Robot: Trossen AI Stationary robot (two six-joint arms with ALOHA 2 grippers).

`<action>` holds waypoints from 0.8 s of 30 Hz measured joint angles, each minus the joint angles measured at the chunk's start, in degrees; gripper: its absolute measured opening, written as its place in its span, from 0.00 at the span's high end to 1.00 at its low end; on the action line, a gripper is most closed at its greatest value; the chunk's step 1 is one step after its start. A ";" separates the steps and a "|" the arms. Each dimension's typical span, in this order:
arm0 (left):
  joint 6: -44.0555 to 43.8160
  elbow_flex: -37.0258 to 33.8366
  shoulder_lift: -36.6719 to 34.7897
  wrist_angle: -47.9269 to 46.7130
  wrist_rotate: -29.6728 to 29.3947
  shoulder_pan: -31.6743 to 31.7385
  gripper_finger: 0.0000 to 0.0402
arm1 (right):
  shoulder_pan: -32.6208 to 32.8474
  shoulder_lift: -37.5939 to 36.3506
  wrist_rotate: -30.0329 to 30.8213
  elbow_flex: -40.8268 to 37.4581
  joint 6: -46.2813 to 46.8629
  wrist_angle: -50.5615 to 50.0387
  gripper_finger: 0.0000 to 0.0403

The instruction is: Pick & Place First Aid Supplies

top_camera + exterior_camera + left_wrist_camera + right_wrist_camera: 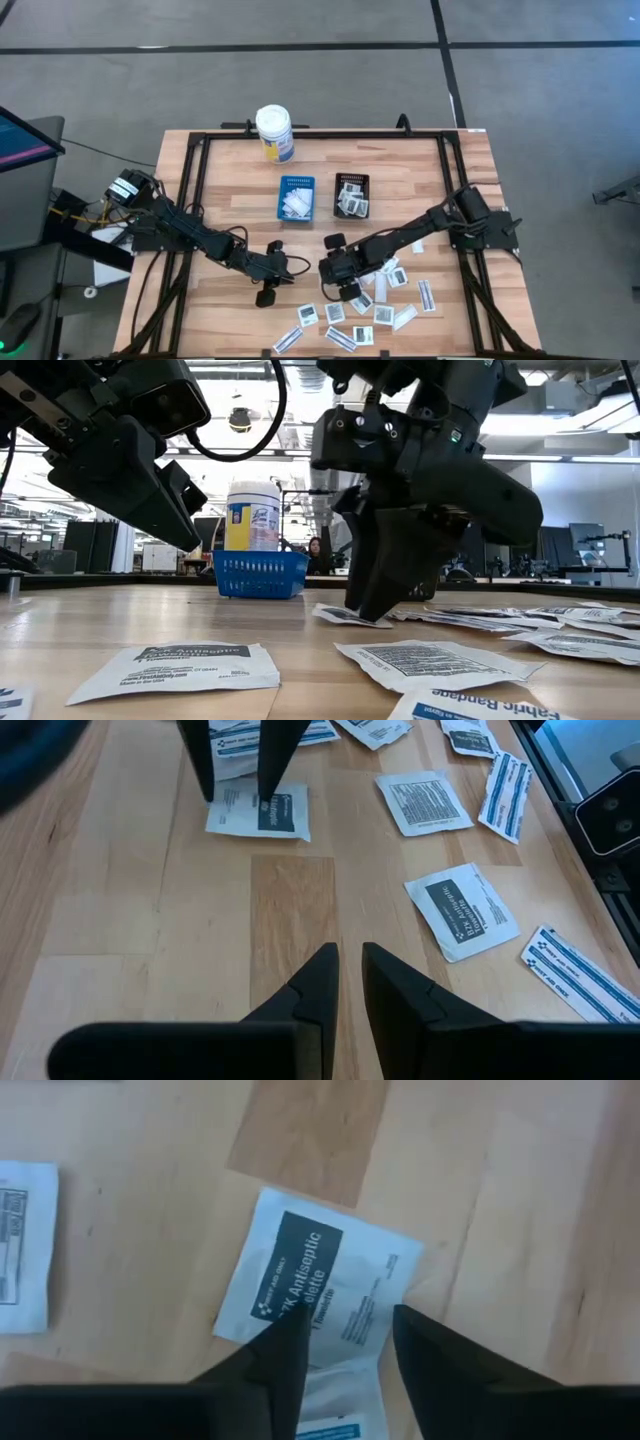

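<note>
Some of the sorting looks done already: the small blue slotted plastic tray (295,198) near the middle of the wooden slatted surface (220,180) holds a few white packets, and the small black rectangular tray (352,195) just beside it holds several more, with the white bottle with a yellow label (274,133) standing beyond the blue tray. Most of the job is left, I'd say, because a good dozen or more flat white paper packets (372,312) lie scattered on the surface well on the near side of the black tray, some squarish with dark print, some narrow strips. The right arm's tool (340,1342) is down among them, its dark fingers (385,565) parted fairly wide and pointing straight at a squarish white antiseptic towelette packet (318,1288) that lies flat on the wood; the packet sits right under and between the fingertips, one tip over its near edge, and nothing is gripped or lifted. In the low view the tips seem to touch or nearly touch the surface at that packet. The left arm's tool (345,975) hovers over bare wood close beside the right one, on the blue tray's near side, its fingers set narrow with only a slim gap and holding nothing
</note>
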 joint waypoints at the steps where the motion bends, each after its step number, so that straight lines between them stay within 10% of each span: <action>1: 0.00 0.00 0.00 0.00 -0.01 0.01 0.88 | -0.03 0.00 -0.05 0.00 -0.04 0.03 0.62; 12: 0.00 -0.01 0.00 0.00 -0.01 0.02 0.88 | -4.20 0.13 -7.46 -0.04 1.69 1.10 0.56; 24: 0.00 0.00 0.00 0.00 0.00 0.02 0.88 | -7.55 0.13 -10.67 -0.04 -0.54 0.79 0.87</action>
